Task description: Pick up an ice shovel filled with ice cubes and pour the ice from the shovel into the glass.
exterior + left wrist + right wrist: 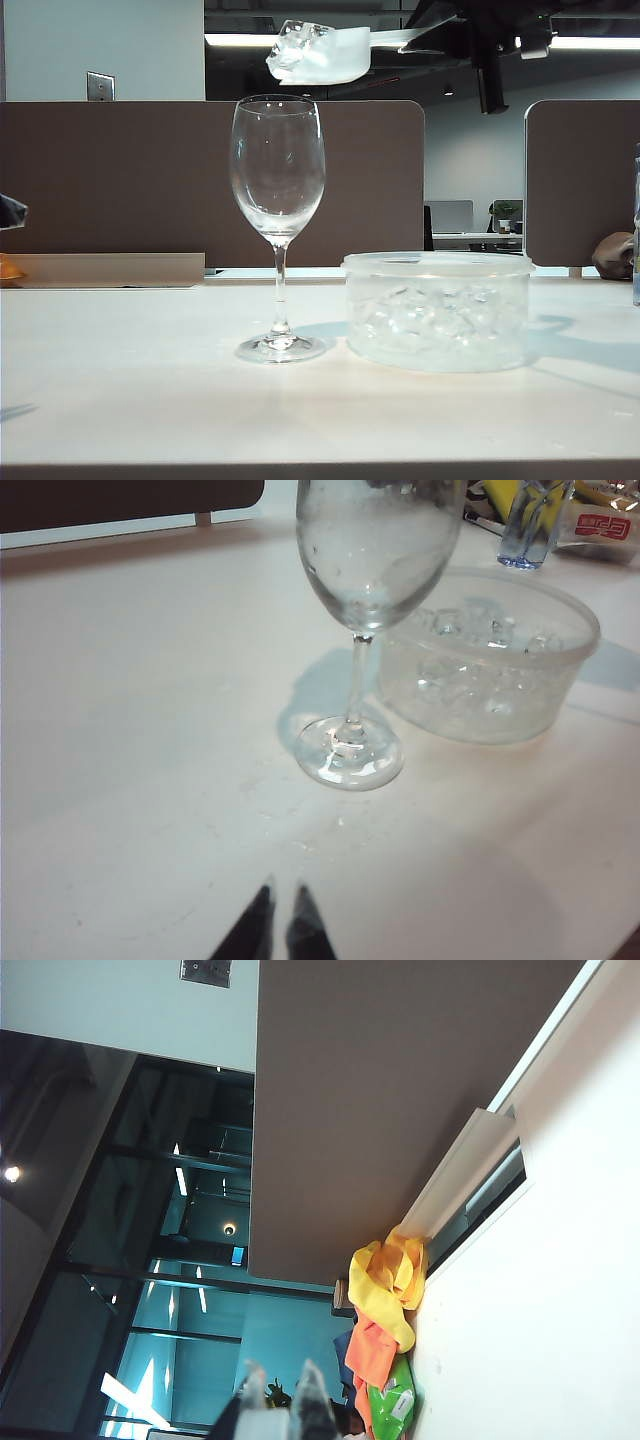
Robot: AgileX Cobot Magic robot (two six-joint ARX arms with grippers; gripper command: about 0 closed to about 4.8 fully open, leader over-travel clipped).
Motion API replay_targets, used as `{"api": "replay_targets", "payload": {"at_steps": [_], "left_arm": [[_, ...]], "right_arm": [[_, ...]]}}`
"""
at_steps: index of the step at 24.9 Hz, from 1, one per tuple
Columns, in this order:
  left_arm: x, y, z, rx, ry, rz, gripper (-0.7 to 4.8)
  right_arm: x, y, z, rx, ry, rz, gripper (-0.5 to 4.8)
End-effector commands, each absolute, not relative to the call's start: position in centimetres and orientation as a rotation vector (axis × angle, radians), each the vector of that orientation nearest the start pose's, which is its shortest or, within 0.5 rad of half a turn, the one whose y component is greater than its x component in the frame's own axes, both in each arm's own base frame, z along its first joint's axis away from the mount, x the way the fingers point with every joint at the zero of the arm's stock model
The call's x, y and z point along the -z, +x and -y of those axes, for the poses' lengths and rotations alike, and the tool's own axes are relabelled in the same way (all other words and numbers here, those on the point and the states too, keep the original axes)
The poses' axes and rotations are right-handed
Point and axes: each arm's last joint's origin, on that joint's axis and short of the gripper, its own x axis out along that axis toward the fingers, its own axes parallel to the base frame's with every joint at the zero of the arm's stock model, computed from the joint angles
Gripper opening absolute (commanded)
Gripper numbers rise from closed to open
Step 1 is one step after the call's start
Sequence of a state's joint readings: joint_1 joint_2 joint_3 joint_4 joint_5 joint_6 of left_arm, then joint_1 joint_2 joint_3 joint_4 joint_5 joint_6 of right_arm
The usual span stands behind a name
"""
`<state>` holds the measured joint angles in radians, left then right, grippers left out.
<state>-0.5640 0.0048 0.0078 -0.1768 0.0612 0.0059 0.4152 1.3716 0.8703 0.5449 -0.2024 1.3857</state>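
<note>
Above the glass (277, 225), high over the worktop (150, 380), the right claw (283, 1395) grasps the ice shovel (325, 55) by its handle, the blade carrying ice cubes (300, 45) just over the rim. The glass stands upright, touching nothing, just left of a round plastic tub (437, 310) of ice. The left claw (280, 920) hovers clenched and empty well to the left of the glass.

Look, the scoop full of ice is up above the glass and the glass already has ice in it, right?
Not quite. The ice shovel, held by the right gripper, is above the glass with ice cubes in it, but the glass is empty. The exterior view shows a clear bowl.
</note>
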Motion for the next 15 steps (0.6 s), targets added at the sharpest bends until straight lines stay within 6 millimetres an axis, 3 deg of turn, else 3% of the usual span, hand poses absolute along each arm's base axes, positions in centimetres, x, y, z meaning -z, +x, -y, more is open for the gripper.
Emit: {"api": "replay_targets", "payload": {"at_steps": [1,15], "left_arm": [[-14.85,8.02,5.29,0.627,0.047,-0.173,0.29],[-14.85,8.02,5.29,0.628,0.047,-0.173,0.29]], "right_arm": [[-30.74,27.69,-12.87,-0.565,1.32,-0.364,-0.05],[-31.3,26.81,-12.44,-0.551,1.238,-0.368,-0.05]]}}
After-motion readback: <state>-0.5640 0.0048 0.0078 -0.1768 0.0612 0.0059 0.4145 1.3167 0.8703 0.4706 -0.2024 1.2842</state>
